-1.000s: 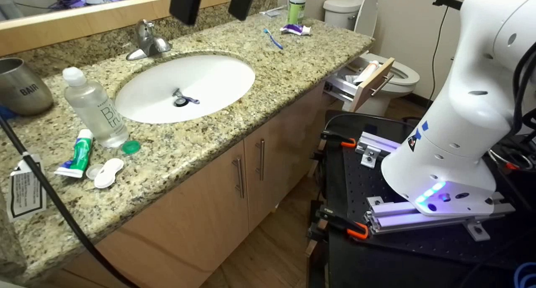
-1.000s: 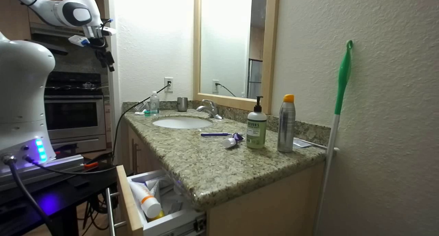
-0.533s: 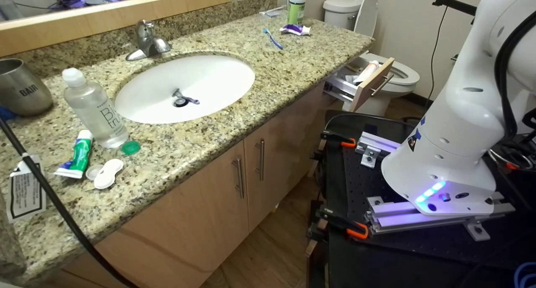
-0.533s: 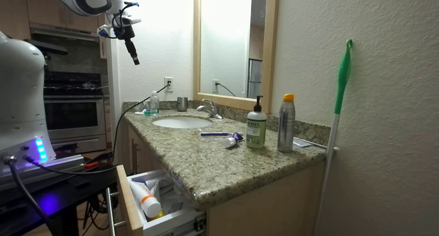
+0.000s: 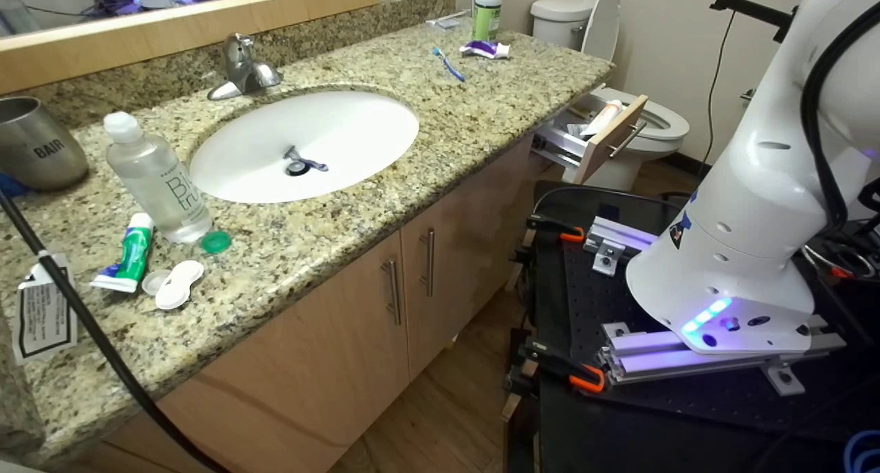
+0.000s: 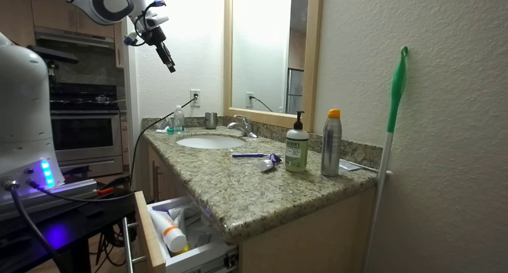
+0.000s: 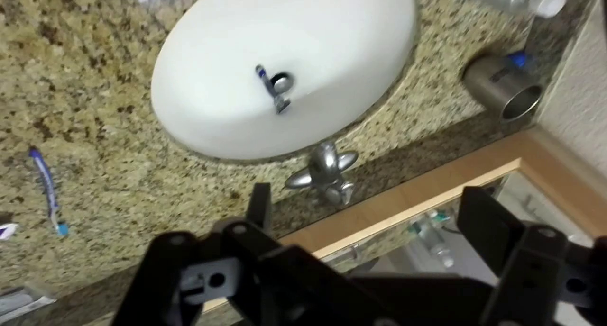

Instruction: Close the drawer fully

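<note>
Along the textured wall, a careless downward swing could strike the table, speckled green-gold granite with a hard, rounded lip.

Facing it rises the robot arm. Reaching far round and low may strain or snag the black cable looped along its links, which are glossy, white and bulging.

Set into the stone, the sink seems no hazard: a smooth white oval.

Under the table's end away from the sink, in both exterior views, the drawer stands pulled out, untouched by the robot; closing looks not yet begun. A push at one corner would probably rack it askew, and one stopped early would leave a gap. It has a flat tan wood front, a straight metal bar handle and pale sides on a metal runner.

Well above the table, touching nothing, hangs the gripper, black and blocky, its fingers spread wide with nothing between. Brought to the drawer like that, a finger could hook the handle and drag instead of push.

Near that same end, a low sweep might topple the silver spray can, a slim metallic cylinder, or the green soap bottle.

Inside the drawer, a white tube with an orange band lies aslant; too high, it could jam beneath the lip.
</note>
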`<act>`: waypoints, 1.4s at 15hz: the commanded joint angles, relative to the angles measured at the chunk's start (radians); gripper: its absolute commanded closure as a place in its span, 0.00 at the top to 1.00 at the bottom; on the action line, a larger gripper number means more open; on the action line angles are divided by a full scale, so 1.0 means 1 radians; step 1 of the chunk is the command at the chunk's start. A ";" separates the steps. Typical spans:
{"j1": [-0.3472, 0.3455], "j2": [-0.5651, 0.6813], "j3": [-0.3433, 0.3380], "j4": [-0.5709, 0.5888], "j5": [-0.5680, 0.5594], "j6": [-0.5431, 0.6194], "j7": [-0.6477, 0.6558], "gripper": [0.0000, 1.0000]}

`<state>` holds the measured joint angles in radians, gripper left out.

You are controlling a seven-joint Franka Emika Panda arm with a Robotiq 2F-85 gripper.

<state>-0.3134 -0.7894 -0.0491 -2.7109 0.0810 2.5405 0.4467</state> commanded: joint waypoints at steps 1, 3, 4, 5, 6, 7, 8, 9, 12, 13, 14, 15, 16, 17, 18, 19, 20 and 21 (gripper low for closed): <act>-0.181 0.160 -0.045 0.035 -0.072 0.149 -0.011 1.00; -0.297 0.216 -0.069 0.053 -0.144 0.136 -0.014 1.00; -0.344 0.229 -0.082 0.056 -0.185 0.094 -0.022 1.00; -0.392 0.242 -0.080 0.059 -0.223 0.064 -0.019 1.00; -0.431 0.242 -0.081 0.052 -0.255 0.029 -0.021 1.00; -0.461 0.233 -0.084 0.044 -0.284 -0.023 -0.029 1.00; -0.474 0.218 -0.093 0.038 -0.302 -0.087 -0.052 1.00; -0.491 0.206 -0.093 0.032 -0.326 -0.148 -0.063 1.00; -0.479 0.211 -0.101 0.037 -0.344 -0.195 -0.046 1.00; -0.481 0.198 -0.102 0.037 -0.360 -0.244 -0.047 1.00; -0.480 0.186 -0.102 0.037 -0.365 -0.269 -0.048 1.00; -0.480 0.178 -0.100 0.037 -0.367 -0.278 -0.049 1.00; -0.480 0.176 -0.100 0.037 -0.367 -0.280 -0.050 1.00; -0.509 0.216 -0.065 0.034 -0.397 -0.215 0.049 1.00; -0.552 0.276 -0.041 0.054 -0.445 -0.190 0.128 1.00; -0.578 0.309 -0.036 0.064 -0.491 -0.166 0.177 1.00; -0.610 0.352 -0.039 0.074 -0.543 -0.133 0.230 1.00; -0.644 0.391 -0.041 0.091 -0.603 -0.122 0.278 1.00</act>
<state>-0.8491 -0.5416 -0.1149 -2.6729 -0.4050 2.3507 0.6131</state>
